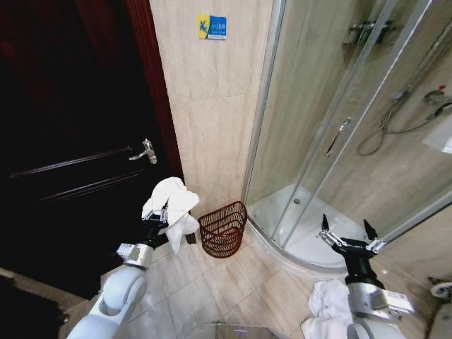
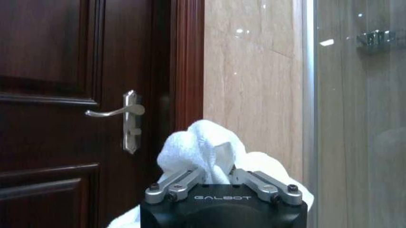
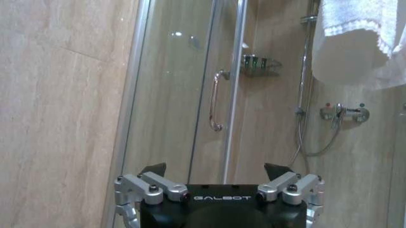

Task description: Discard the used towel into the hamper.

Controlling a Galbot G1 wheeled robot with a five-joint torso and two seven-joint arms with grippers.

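White "GALBOT" on left gripper [image 2: 219,176]

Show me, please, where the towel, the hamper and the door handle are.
towel [image 1: 171,196]: head view, bunched top, held by the left gripper.
hamper [image 1: 223,231]: head view, wire front wall.
door handle [image 2: 114,112]: left wrist view, lever.

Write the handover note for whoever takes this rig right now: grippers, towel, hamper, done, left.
Left gripper: shut on the white towel, held up in front of the dark door, to the left of the hamper and above floor level.
Right gripper: open, holding nothing, raised by the shower enclosure.
Hamper: on the floor against the tiled wall, beside the shower edge; nothing visible inside.
Done: towel picked up.
Left: carry the towel over the hamper and release it.
Note: more white cloth lies on the floor near the right arm.
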